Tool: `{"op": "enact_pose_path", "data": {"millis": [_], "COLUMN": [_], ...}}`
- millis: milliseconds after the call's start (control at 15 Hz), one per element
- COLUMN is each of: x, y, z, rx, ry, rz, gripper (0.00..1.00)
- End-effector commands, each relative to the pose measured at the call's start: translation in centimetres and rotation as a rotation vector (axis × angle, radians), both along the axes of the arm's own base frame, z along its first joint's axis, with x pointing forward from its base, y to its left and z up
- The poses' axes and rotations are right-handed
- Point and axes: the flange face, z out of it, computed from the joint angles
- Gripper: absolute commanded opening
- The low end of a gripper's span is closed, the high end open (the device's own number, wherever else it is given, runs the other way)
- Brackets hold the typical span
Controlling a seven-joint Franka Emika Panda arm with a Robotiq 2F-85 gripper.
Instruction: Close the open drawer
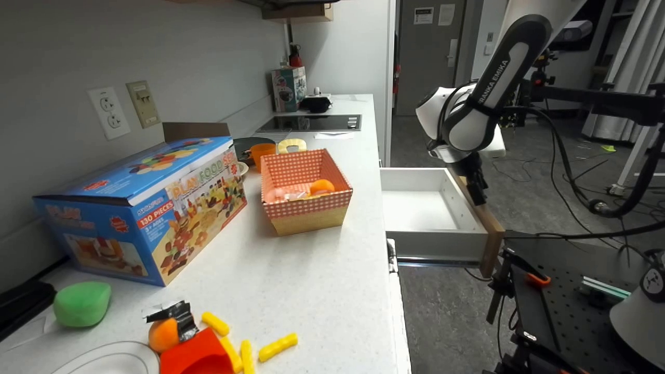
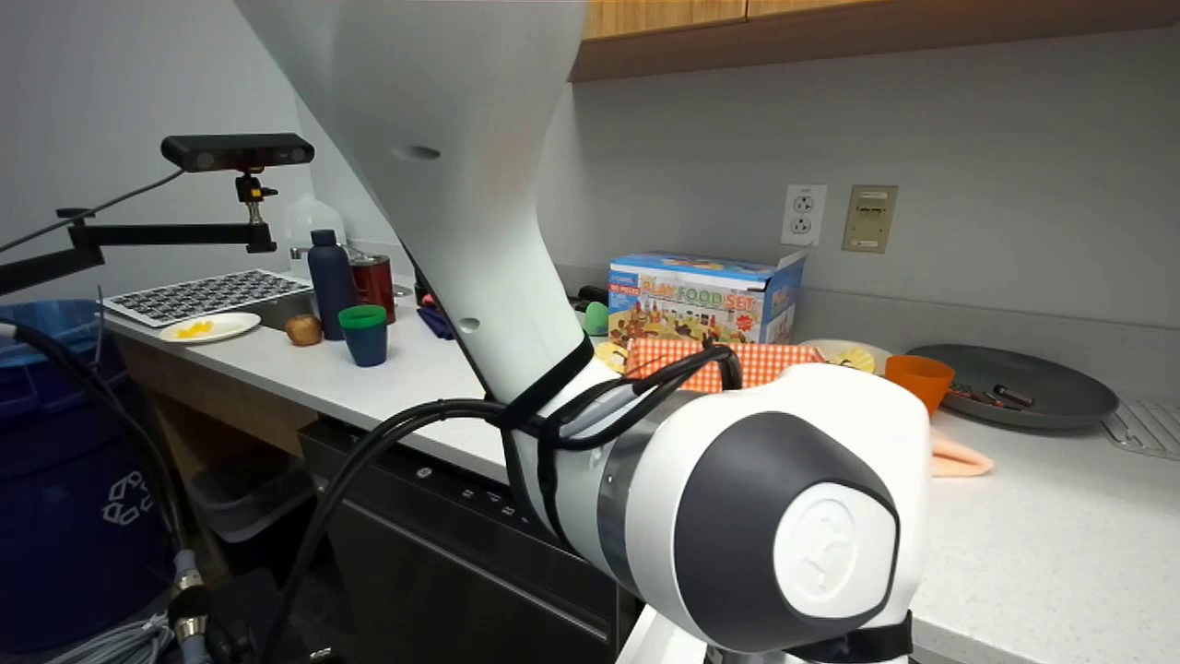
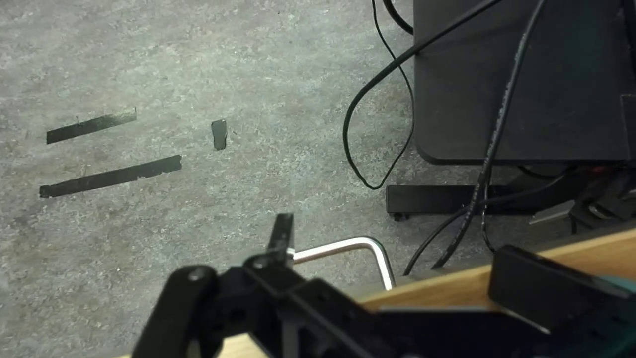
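The drawer [image 1: 421, 210] stands pulled out from under the counter in an exterior view, with a white, empty interior and a tan wooden front. My gripper [image 1: 478, 195] points down at the drawer's front edge. In the wrist view my gripper [image 3: 400, 241] is open, its two fingers wide apart. The tan front edge [image 3: 447, 291] passes behind the fingers, and a silver bar handle [image 3: 338, 248] shows between them; the left finger covers the handle's far end. Whether a finger touches the front or handle I cannot tell. In an exterior view the gripper is out of the picture.
The white counter [image 1: 322, 275] holds a red-checked basket [image 1: 306, 208] and a play food box [image 1: 145, 202]. A black robot table [image 1: 571, 291] stands close to the drawer's front corner. Black cables [image 3: 377, 84] hang over the floor. A dark appliance [image 2: 461, 544] sits under the counter.
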Motion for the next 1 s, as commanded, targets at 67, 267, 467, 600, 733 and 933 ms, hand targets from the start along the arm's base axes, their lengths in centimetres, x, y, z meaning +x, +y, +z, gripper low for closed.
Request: {"op": "enact_pose_path", "data": {"millis": [67, 267, 467, 600, 733, 933], "x": [-2.0, -2.8, -3.1, -2.8, -2.6, -2.3], "y": [0.4, 0.7, 0.7, 0.3, 0.0, -0.5], "z": [1.4, 2.2, 2.5, 1.8, 1.0, 0.5], "rx": [0.066, 0.067, 0.072, 0.055, 0.067, 0.089], "ry": [0.029, 0.069, 0.073, 0.058, 0.032, -0.018], "rz": [0.038, 0.031, 0.023, 0.013, 0.030, 0.041], "gripper": [1.00, 1.00, 1.00, 1.00, 1.00, 1.00]}}
